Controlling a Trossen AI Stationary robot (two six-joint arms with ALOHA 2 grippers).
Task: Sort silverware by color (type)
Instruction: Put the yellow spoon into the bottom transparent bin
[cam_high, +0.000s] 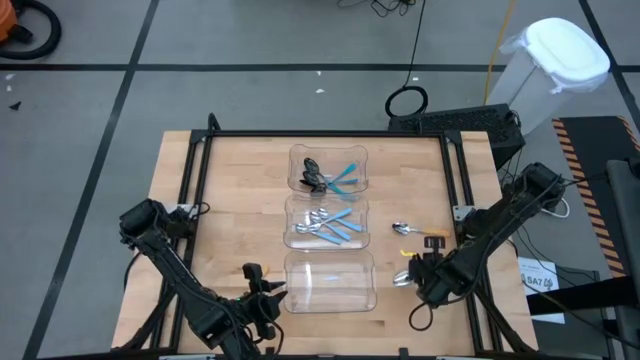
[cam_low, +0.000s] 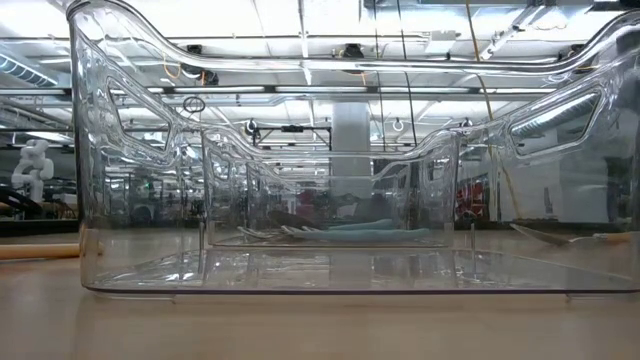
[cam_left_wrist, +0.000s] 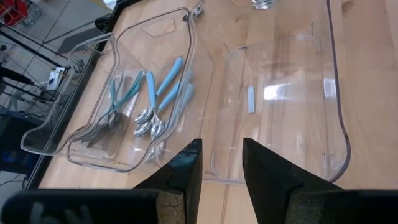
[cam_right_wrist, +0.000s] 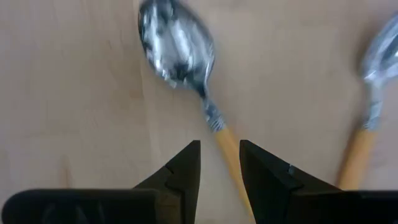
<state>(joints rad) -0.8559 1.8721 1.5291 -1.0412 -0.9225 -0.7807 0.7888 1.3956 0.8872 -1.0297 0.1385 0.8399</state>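
1. While the pale wooden table (cam_high: 230, 190) is carrying a row of three clear plastic bins down its middle, I am working beside the empty near bin (cam_high: 330, 282); the middle bin (cam_high: 328, 222) is holding silver-bowled spoons with light-blue handles (cam_high: 335, 228), and the far bin (cam_high: 328, 170) is holding dark-bowled spoons with light-blue handles (cam_high: 325, 178).
2. As the one steering the right gripper (cam_right_wrist: 219, 163), I am hovering it just over the nearer silver spoon with an orange plastic handle (cam_right_wrist: 180, 53), lying on bare table to the right of the near bin. Its fingers are standing slightly apart, straddling the handle, and they are pinching nothing.
3. I am judging the step in hand to be the pick-up of the orange-handled spoons, since both blue groups are already sitting in bins.
4. A second orange-handled silver spoon (cam_high: 415, 230) is lying near the first, a little farther up the table.
5. The next move is calling for me to lower until the fingers flank the thin handle, close on it, lift, and carry it over the near bin's wall.
6. My left gripper (cam_left_wrist: 222, 165) is waiting at the near bin's other side, fingers a little apart and empty.
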